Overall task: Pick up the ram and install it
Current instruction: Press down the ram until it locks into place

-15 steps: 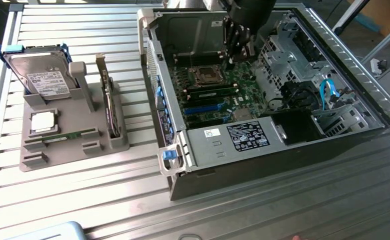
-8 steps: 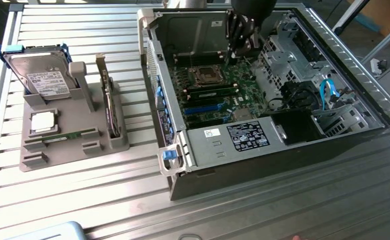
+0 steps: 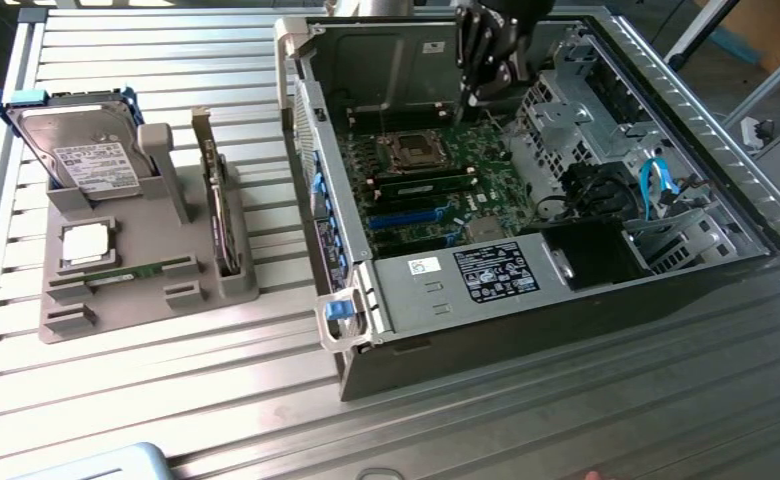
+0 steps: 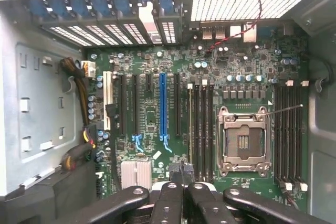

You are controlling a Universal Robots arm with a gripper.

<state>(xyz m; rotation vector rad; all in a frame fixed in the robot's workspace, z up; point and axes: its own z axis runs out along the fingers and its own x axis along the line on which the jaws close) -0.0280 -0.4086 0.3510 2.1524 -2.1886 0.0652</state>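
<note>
Green ram [image 3: 145, 272], thin narrow stick, flat in grey holder [image 3: 137, 290]

No text is reading clearly anywhere. A white label [image 3: 101, 165] is showing on the hard drive [image 3: 77, 150], a black label [image 3: 494, 272] and a small white sticker [image 3: 424, 265] on the case [image 3: 404, 300], all with print too fine to make out.
</note>
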